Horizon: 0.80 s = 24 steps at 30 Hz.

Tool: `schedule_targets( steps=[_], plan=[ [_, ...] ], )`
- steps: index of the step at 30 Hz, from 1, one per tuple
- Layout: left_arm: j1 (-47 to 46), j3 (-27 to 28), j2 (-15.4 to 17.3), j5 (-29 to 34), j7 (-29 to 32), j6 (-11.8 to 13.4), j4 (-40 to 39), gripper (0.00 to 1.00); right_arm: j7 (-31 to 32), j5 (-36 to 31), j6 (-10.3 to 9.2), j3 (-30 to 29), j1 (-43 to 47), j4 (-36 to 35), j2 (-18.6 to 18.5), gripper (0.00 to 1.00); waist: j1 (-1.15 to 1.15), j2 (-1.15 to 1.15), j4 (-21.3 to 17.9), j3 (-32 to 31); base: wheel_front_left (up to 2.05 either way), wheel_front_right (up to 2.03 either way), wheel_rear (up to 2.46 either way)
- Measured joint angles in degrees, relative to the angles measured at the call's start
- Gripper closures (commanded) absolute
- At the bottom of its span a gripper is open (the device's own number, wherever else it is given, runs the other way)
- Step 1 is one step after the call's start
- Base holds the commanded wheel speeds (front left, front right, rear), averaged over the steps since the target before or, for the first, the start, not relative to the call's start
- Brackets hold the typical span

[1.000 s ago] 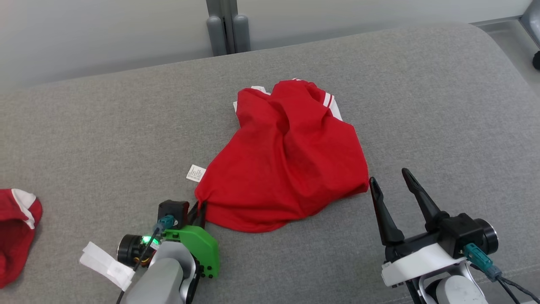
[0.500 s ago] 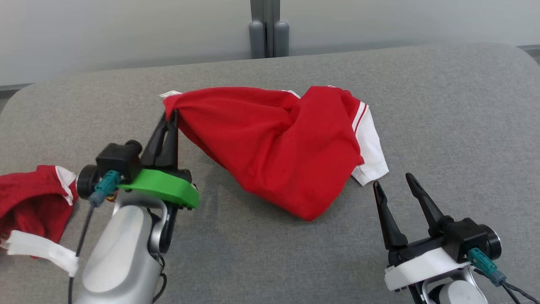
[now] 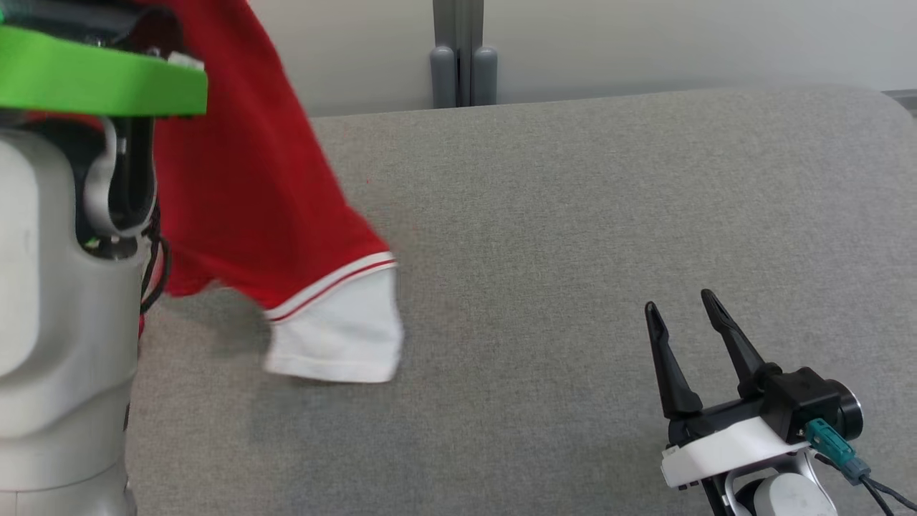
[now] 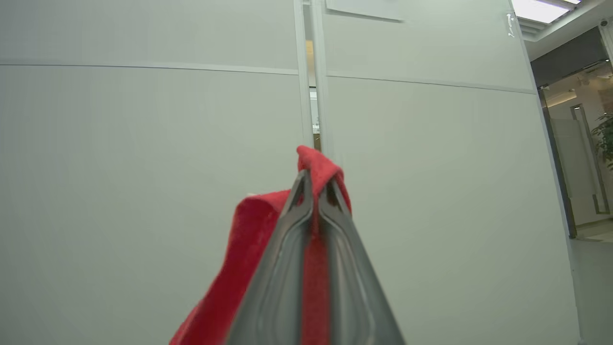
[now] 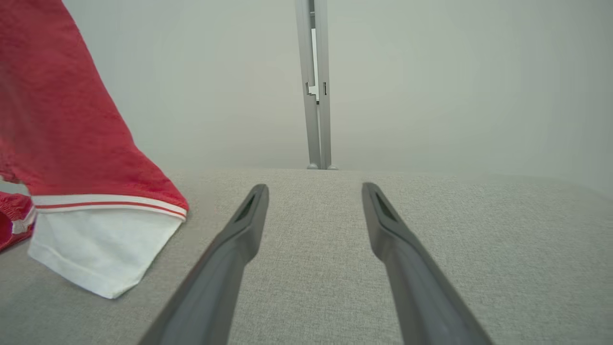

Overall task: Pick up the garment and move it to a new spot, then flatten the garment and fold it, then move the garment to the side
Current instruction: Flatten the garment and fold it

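Observation:
The garment is a red shirt with a white, red-striped sleeve. It hangs from my raised left arm at the left of the head view, and the sleeve's lower edge is clear of the grey surface. In the left wrist view my left gripper is shut on a fold of the red fabric, high up and facing the wall. My right gripper is open and empty, low over the surface at the lower right. The right wrist view shows its fingers apart, with the garment hanging to their left.
A grey padded surface spreads out ahead, with its far edge against a pale wall that has a grey post. Part of another red-and-white cloth lies at the far left of the right wrist view.
My left arm has risen high with the garment in its grip, lifting it off the surface until it hangs. The head camera has also shifted. My right gripper has stayed open.

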Motion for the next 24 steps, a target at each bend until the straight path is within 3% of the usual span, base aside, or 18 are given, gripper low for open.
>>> schedule_targets(
  steps=[5,11,19,22,23,24],
  plan=[
    [-7.43,-4.27,-3.33,0.55,1.99,-1.0,-0.02,1.0,0.0,0.01,-0.01,0.62,-0.12,-0.08,0.08,0.0,0.0,0.0,-1.56,0.16,0.0,0.0,0.0],
    [-7.83,-10.33,-9.65,-0.19,0.81,-1.43,8.78,1.0,0.0,0.53,-0.01,1.9,-0.74,0.07,0.45,0.0,0.0,0.0,-4.32,0.89,0.0,0.0,0.0],
    [-4.48,-16.64,-11.71,-4.94,-4.37,-2.31,27.7,1.0,0.0,1.1,-0.01,3.43,-3.59,0.36,0.64,0.0,0.0,0.0,-9.92,3.26,0.0,0.0,0.0],
    [-4.21,-21.07,-11.73,-10.6,-7.35,-2.46,30.98,1.0,0.0,1.24,-0.01,3.71,-3.8,0.48,0.66,0.0,0.0,0.0,-12.16,4.38,0.0,0.0,0.0],
    [-4.23,-23.56,-11.73,-12.9,-8.17,-2.46,31.31,0.7,0.0,1.26,-0.01,3.78,-3.86,0.55,0.65,0.0,0.0,0.0,-12.87,4.88,0.0,0.0,0.0],
    [-4.36,-26.8,-11.78,-14.16,-8.73,-2.47,31.58,0.0,0.0,1.38,-0.01,3.86,-3.9,0.56,0.65,0.0,0.0,0.0,-13.46,5.41,0.0,0.0,0.0]
  ],
)
